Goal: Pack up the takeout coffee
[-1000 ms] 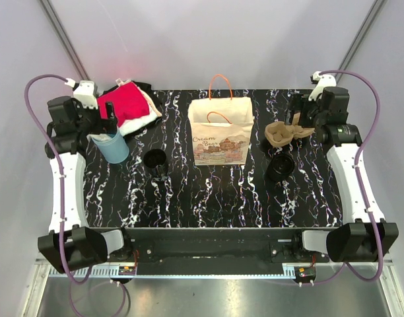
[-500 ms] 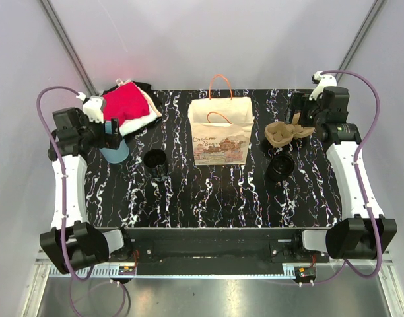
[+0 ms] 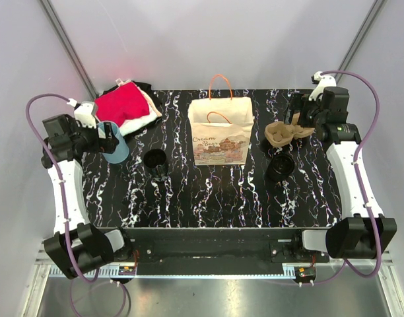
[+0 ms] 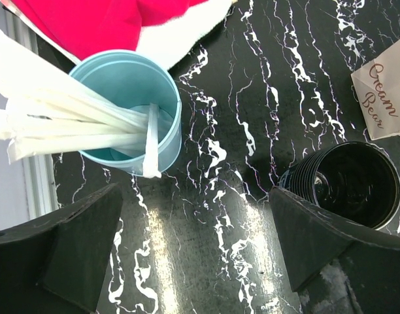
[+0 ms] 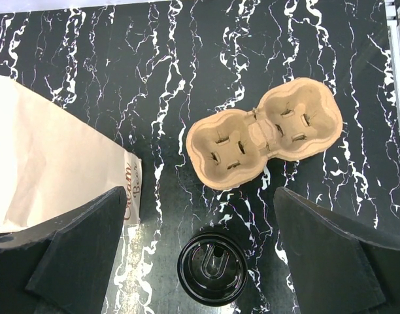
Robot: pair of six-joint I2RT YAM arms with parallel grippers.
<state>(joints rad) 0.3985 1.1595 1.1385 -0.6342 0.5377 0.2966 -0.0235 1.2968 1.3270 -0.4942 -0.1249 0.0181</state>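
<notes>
bench (image 3: 208,191): flat black slab with white marble-like veins and a glossy sheen.
paper bag (image 3: 218,135): pale kraft paper, boxy, standing upright at mid bench with its mouth open; thin orange cord handles, brown script and a drawing printed on the front.
cup carrier (image 5: 265,131): tan moulded pulp, matte, two rounded wells joined at a narrow waist, each well slotted; it lies on the bench right of the bag.
black lid (image 5: 212,265): round, glossy plastic, concentric rings around an oval sip hole; just near-side of the carrier, apart from it. cannot tell what sits under it.
black cup (image 4: 347,186): round, open-topped, ribbed outer wall, shiny inside; upright on the bench left of the bag.
blue tin (image 4: 131,108): smooth pale-blue cylinder at the left edge of the bench.
straws (image 4: 69,124): long, thin, wrapped in white paper, leaning out of the tin.
cloths (image 3: 126,105): soft folded fabric, red over white, at the far left corner.
left fingers (image 4: 76,248): matte black wedges, spread wide and empty, over bare bench between tin and cup.
right fingers (image 5: 76,242): same black wedges, released and empty, above carrier and lid.
</notes>
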